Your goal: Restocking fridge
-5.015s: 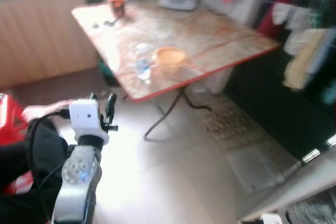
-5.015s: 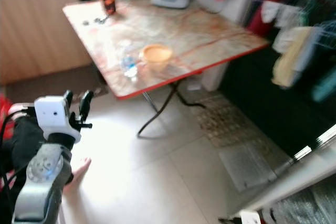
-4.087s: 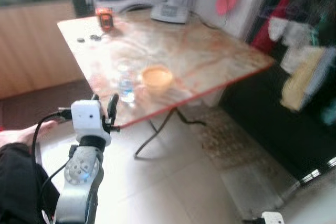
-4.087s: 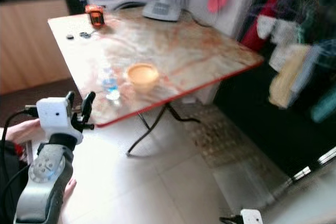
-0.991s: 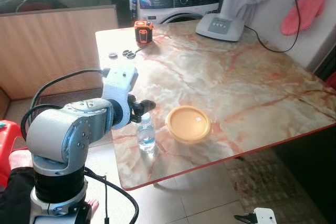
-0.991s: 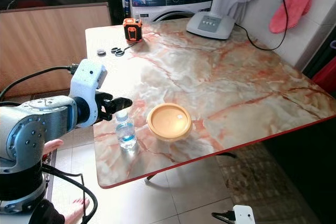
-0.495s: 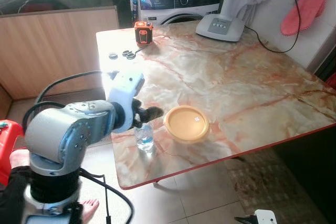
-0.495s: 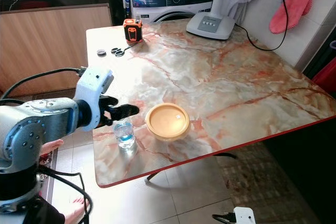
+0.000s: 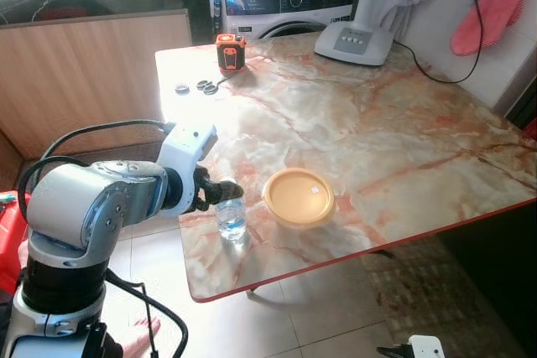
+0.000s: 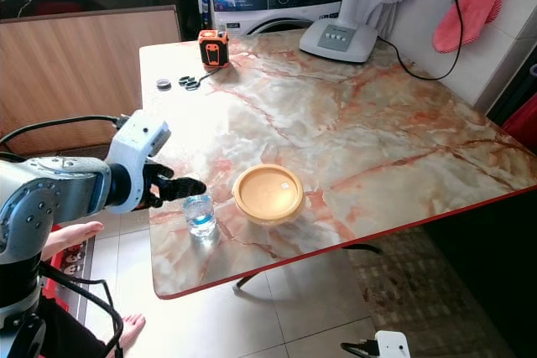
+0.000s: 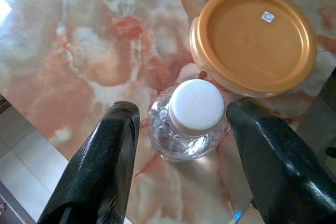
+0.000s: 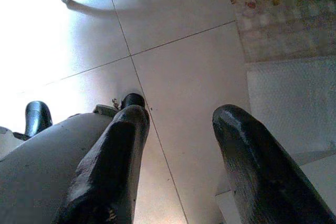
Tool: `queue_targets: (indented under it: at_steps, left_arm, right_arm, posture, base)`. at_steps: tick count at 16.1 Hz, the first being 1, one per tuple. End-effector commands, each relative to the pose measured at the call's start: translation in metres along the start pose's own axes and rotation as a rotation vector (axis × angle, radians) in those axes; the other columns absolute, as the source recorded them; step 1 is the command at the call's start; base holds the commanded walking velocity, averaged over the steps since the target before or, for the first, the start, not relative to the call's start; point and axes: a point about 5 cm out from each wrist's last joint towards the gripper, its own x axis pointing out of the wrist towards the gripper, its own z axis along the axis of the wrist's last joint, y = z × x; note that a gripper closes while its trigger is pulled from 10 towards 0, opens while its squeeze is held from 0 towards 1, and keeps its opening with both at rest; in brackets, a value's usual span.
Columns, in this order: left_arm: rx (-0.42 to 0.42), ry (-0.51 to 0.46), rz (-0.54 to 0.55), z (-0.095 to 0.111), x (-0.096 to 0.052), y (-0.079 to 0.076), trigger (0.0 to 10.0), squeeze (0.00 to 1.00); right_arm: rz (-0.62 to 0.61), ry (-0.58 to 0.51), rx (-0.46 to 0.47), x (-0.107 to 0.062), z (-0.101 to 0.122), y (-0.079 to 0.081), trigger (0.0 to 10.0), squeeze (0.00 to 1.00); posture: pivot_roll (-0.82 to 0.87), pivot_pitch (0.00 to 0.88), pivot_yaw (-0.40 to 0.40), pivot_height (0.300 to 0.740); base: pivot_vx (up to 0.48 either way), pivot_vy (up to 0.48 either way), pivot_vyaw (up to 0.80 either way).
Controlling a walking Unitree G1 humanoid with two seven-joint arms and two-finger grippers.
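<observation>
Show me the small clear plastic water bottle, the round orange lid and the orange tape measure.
small clear plastic water bottle [image 11: 197, 104]: left wrist view, white cap.
round orange lid [image 9: 299, 196]: left eye view, centre.
orange tape measure [image 9: 228, 51]: left eye view, body.

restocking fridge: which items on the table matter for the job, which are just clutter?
Job:
bottle, between the open fingers of the left gripper
tub, likely

Clutter:
tape measure
fan base
small black rings

Small clear water bottle [image 11: 190, 119], white cap, upright on marble table, beside lidded orange container [image 11: 253, 38]
</observation>
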Motion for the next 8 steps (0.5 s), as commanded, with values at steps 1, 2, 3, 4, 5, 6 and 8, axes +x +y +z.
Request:
queue_targets:
  at_steps: [1, 2, 3, 4, 5, 6, 8]
  left_arm:
    - [0.012, 0.018, -0.017, 0.0019, 0.0013, -0.002, 10.0, 0.0]
    - [0.012, 0.02, -0.017, 0.002, 0.0018, -0.002, 10.0, 0.0]
    - [0.005, 0.021, -0.018, 0.0039, 0.0028, -0.0011, 10.0, 0.0]
    - [-0.003, 0.017, -0.025, 0.0066, 0.0037, -0.0005, 10.0, 0.0]
    - [-0.006, 0.014, -0.026, 0.0088, 0.006, 0.0014, 10.0, 0.0]
    - [-0.003, 0.017, -0.017, 0.0085, 0.0076, 0.0026, 10.0, 0.0]
    - [0.0, 0.022, -0.013, 0.0085, 0.0094, 0.0035, 10.0, 0.0]
  right_arm:
    - [-0.015, 0.004, 0.01, -0.0015, -0.001, -0.005, 10.0, 0.0]
    - [-0.015, 0.003, 0.011, -0.0015, -0.001, -0.0052, 10.0, 0.0]
    - [-0.015, 0.004, 0.009, -0.0015, -0.0008, -0.0053, 10.0, 0.0]
    - [-0.015, 0.004, 0.007, -0.0015, -0.0007, -0.0054, 10.0, 0.0]
    - [-0.014, 0.004, 0.005, -0.0015, -0.0005, -0.0053, 10.0, 0.0]
    - [-0.014, 0.004, 0.004, -0.0014, -0.0003, -0.0052, 10.0, 0.0]
    - [-0.014, 0.004, 0.003, -0.0013, -0.0002, -0.0051, 10.0, 0.0]
  posture:
    - [0.18, 0.035, -0.045, 0.74]
    - [0.18, 0.038, -0.047, 0.74]
    - [0.18, 0.039, -0.047, 0.74]
    - [0.18, 0.042, -0.048, 0.74]
    - [0.18, 0.044, -0.049, 0.74]
    - [0.18, 0.044, -0.049, 0.74]
    - [0.17, 0.047, -0.047, 0.74]
  base:
    - [0.0, 0.0, 0.0]
    - [0.0, 0.0, 0.0]
    - [0.0, 0.0, 0.0]
    - [0.0, 0.0, 0.0]
    - [0.0, 0.0, 0.0]
    - [0.0, 0.0, 0.0]
    - [0.0, 0.0, 0.0]
